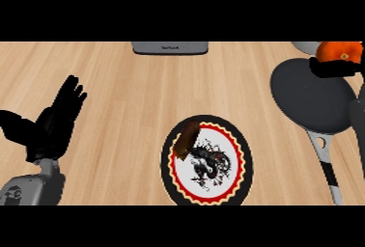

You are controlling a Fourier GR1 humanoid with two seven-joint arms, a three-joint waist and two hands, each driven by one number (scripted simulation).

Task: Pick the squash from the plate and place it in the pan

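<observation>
The orange squash (339, 49) is at the far right, above the pan's far rim, with my right hand (333, 69) curled round its lower part. The dark grey pan (310, 99) lies on the right of the counter, its handle (328, 164) pointing toward me. The plate (206, 190), black-rimmed with a red ring and a dragon picture, sits at the near middle with a brown bar (187, 138) on its upper left. My left hand (53, 123) rests open at the left, fingers up.
A grey appliance (171, 47) stands at the counter's far edge, centre. A pale round object (305, 46) shows partly behind the pan. My right forearm (358, 113) runs down the right edge. Bare wood lies between plate and pan.
</observation>
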